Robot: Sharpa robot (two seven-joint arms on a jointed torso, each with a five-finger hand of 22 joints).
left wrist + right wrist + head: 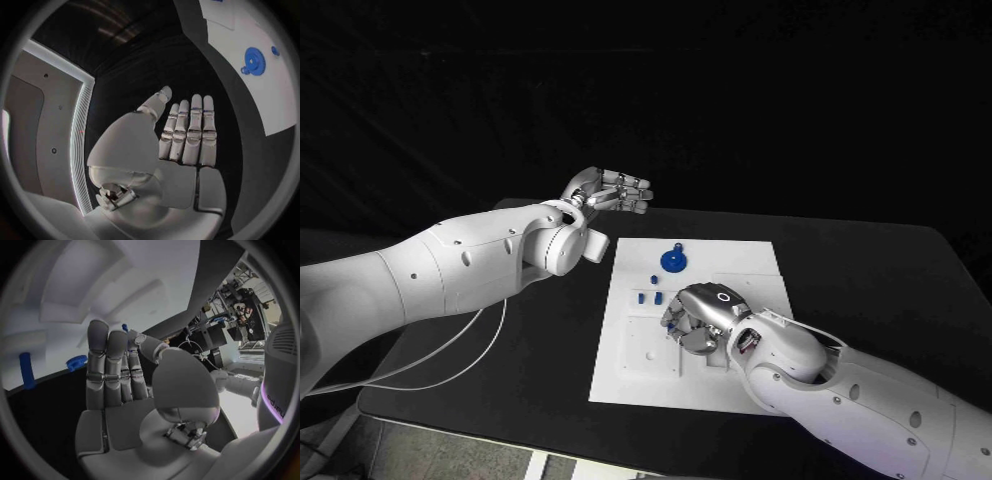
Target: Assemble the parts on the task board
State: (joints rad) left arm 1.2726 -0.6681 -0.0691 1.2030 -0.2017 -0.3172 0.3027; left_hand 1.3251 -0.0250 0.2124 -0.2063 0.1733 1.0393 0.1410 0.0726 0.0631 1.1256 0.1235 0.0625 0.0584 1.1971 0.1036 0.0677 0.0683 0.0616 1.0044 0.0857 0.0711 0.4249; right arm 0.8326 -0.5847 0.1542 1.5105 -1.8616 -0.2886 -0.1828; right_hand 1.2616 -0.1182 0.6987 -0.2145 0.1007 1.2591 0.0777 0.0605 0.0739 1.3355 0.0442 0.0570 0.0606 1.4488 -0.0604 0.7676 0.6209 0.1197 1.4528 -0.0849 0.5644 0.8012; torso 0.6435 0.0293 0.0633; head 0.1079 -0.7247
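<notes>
Then right hand [700,318] was seen over task board [733,262], fingers curled, small blue part held | left hand [606,190] spread, empty | blue gear [674,262] judged best pinched by its rim.

Black table [877,270]; cables [444,365], seemingly white, hanging past its near-left edge.

task board [733,262]: was white | parts [672,262]: were blue | table [877,270]: was black | hands [607,190]: were silver
</notes>
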